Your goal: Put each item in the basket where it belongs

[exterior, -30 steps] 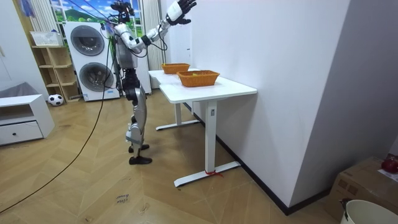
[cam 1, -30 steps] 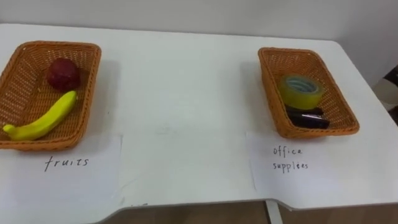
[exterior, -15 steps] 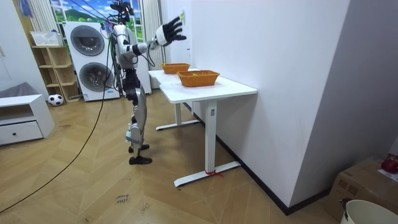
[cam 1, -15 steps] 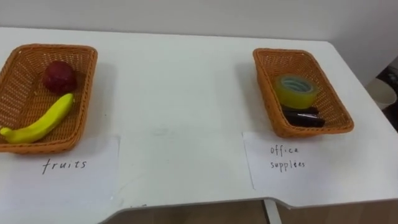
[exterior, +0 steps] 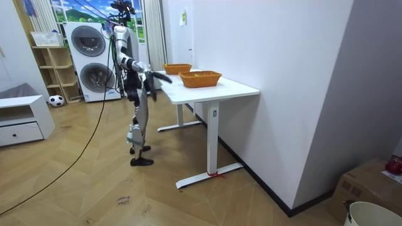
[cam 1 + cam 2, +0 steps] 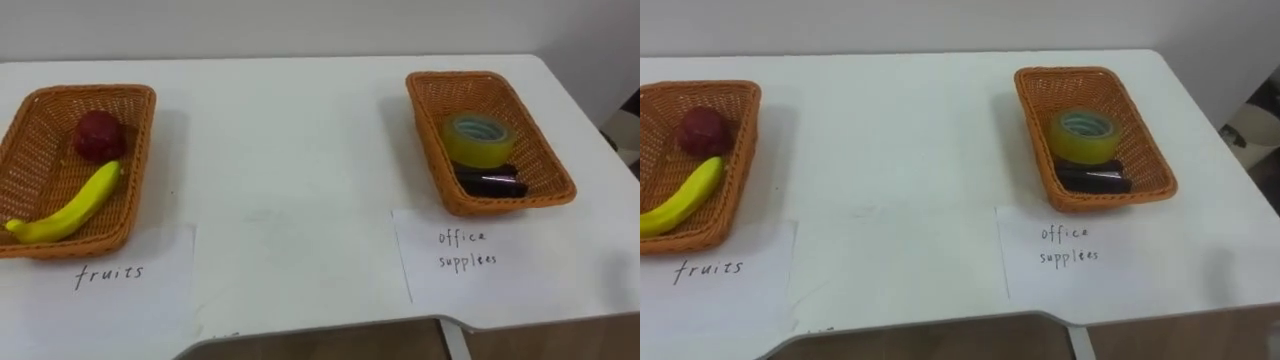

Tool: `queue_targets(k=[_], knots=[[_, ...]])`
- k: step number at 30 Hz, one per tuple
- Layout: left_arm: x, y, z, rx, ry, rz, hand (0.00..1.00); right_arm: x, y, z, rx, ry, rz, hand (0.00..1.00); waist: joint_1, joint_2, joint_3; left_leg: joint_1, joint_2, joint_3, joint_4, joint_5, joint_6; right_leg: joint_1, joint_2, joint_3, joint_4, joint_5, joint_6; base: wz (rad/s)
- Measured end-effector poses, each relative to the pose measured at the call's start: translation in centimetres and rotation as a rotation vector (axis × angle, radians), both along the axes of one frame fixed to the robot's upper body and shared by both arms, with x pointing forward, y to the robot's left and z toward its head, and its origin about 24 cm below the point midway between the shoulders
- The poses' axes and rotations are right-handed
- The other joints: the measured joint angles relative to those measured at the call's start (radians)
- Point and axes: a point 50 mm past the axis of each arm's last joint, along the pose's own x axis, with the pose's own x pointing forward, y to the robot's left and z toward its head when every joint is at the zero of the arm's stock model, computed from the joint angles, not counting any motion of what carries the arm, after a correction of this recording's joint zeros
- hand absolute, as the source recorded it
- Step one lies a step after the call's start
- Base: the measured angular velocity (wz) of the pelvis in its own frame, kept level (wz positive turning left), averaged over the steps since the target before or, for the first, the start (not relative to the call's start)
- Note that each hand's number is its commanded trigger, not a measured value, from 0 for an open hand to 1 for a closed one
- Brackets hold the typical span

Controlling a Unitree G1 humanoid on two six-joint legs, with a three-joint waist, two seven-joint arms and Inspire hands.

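Right hand [image 5: 161, 76] was stretched toward the table [image 6: 290, 150] edge, holding nothing that could be seen; it was open.
Out from the hand: the robot stood at the table's long side, washing machines [image 5: 88, 59] behind it. On the hand's side of the table sat the office basket [image 6: 455, 77], holding a yellow tape roll [image 6: 470, 152] with a flat black item [image 6: 490, 183] touching it on the side nearer the robot. Just in front of that basket lay a hand-lettered paper sheet [image 6: 500, 265]. Well apart, at the end far from the hand, sat the fruit basket [image 6: 100, 89], holding a dark red fruit [image 6: 98, 135] toward the back and a banana [image 6: 65, 205] lying diagonally just beside it. A second lettered sheet [image 6: 150, 290] lay in front.
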Motion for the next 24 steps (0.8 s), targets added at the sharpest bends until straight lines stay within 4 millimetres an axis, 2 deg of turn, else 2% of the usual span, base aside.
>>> queue_targets(k=[5, 9, 13, 15, 21, 24], knots=[[0.3, -0.2, 0.0, -0.005, -0.022, -0.003, 0.00, -3.2, 1.7, -3.6, 0.116, 0.104, -0.092, 0.00, 0.001, 0.030, -0.0109, 0.000, -0.001, 0.003, -0.003, 0.000, 0.000, -0.004, -0.003, 0.000, 0.003, -0.006, 0.001, 0.00], [0.3, -0.7, -0.1, -0.016, -0.037, -0.004, 0.00, -5.3, 2.9, -5.8, 0.173, 0.188, -0.133, 0.00, -0.001, 0.027, -0.0091, 0.003, -0.003, -0.002, 0.000, 0.000, 0.000, 0.004, -0.004, -0.001, 0.001, -0.012, 0.002, 0.06], [-0.2, -1.3, -0.5, -0.033, -0.027, -0.003, 0.00, -7.9, 5.0, -8.7, 0.258, 0.320, -0.131, 0.00, 0.007, 0.021, -0.0071, 0.018, -0.005, -0.006, 0.000, 0.000, 0.000, 0.006, -0.010, 0.001, 0.001, -0.022, 0.003, 0.03], [-0.4, -1.7, -0.6, -0.045, -0.014, -0.018, 0.00, -8.5, 6.3, -9.8, 0.296, 0.372, -0.099, 0.00, 0.007, 0.026, -0.0053, 0.018, -0.006, -0.007, -0.001, -0.001, 0.000, 0.004, -0.010, 0.003, 0.003, -0.025, 0.004, 0.00], [-0.2, -1.9, -0.6, -0.076, -0.049, -0.038, 0.00, -9.7, 7.3, -11.1, 0.328, 0.442, -0.012, 0.00, 0.008, 0.041, -0.0053, 0.019, -0.005, -0.008, -0.004, -0.005, 0.001, 0.005, -0.007, 0.001, 0.005, -0.025, 0.004, 0.00], [-0.1, -2.1, -0.7, -0.098, -0.062, -0.051, 0.00, -9.8, 8.1, -11.7, 0.342, 0.452, 0.102, 0.00, 0.012, 0.042, -0.0054, 0.023, -0.005, -0.005, -0.002, -0.004, 0.000, 0.008, -0.008, 0.001, 0.006, -0.025, 0.004, -0.01]])
